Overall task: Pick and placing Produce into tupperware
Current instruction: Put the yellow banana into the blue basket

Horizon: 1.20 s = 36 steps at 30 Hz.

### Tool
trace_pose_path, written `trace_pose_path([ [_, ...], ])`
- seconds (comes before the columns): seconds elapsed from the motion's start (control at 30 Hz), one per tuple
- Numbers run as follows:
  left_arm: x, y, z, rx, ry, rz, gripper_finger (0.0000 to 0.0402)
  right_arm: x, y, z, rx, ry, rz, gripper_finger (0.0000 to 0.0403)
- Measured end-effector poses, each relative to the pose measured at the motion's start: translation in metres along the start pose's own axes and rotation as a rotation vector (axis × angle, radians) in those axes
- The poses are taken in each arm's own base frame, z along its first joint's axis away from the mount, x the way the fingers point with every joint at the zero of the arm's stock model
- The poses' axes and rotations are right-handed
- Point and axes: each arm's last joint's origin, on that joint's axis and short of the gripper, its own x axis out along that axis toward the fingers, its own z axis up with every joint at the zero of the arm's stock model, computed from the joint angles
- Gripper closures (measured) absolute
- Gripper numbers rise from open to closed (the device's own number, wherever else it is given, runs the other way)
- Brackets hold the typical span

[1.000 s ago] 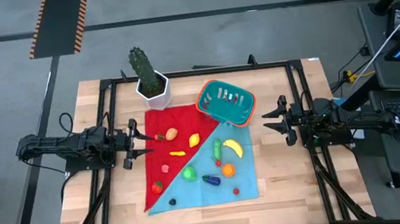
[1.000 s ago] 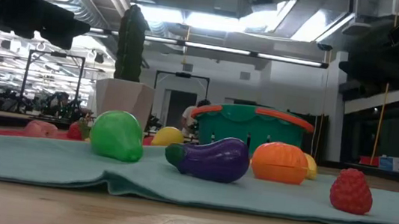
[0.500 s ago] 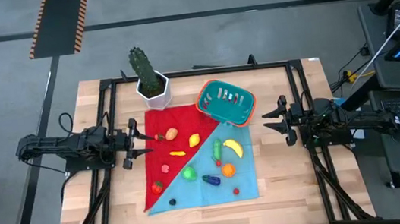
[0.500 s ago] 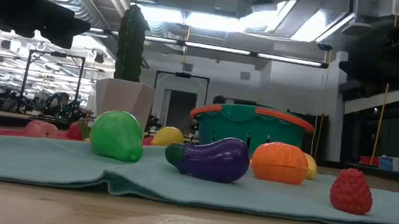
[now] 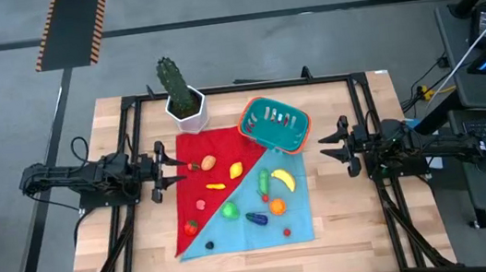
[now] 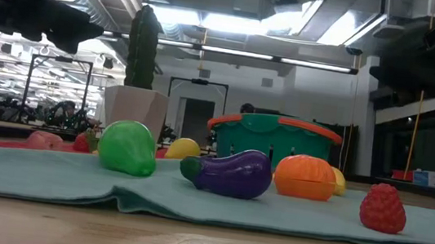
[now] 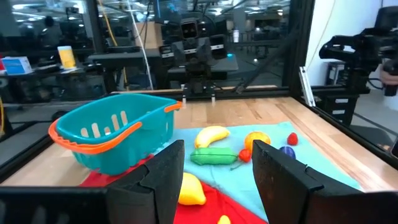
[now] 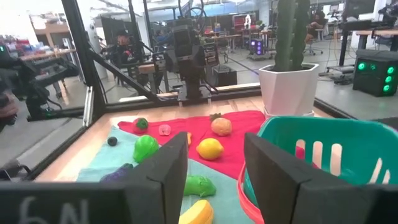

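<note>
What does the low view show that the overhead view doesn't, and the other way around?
Only the low view shows the room behind the table and the side profile of the purple toy eggplant.

Only the high view shows from above the left gripper and right gripper, both open, and the red and teal cloth.

Both show the teal slotted plastic tub with orange rim and the green cactus in a white pot.

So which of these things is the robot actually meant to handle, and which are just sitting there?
Part of the job:
- small plastic toy fruits and vegetables, e.g. purple eggplant, green pepper, orange, red strawberry, yellow banana
- teal ribbed plastic tub with orange rim

Just lying about:
- green cactus in white hexagonal pot
- red and teal cloth
</note>
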Motion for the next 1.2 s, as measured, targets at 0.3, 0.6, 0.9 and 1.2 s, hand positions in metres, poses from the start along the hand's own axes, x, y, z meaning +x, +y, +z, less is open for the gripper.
trace_pose_path([
  [0.3, 0.0, 0.0, 0.011, -0.023, -0.108, 0.0, 0.0223, 0.001, 0.002, 0.008, 0.026, -0.073, 0.032, 0.0244],
  [0.6, 0.011, -0.001, 0.012, -0.038, -0.088, -0.014, 0.0223, 0.012, 0.001, 0.013, 0.016, -0.052, 0.03, 0.0244],
  [0.9, 0.033, -0.001, 0.026, -0.047, -0.016, -0.016, 0.0223, 0.037, 0.006, 0.045, -0.025, 0.053, 0.1, 0.0244],
  [1.2, 0.06, -0.003, 0.046, -0.032, 0.228, -0.02, 0.0223, 0.058, 0.02, 0.062, -0.008, 0.225, 0.162, 0.0244],
])
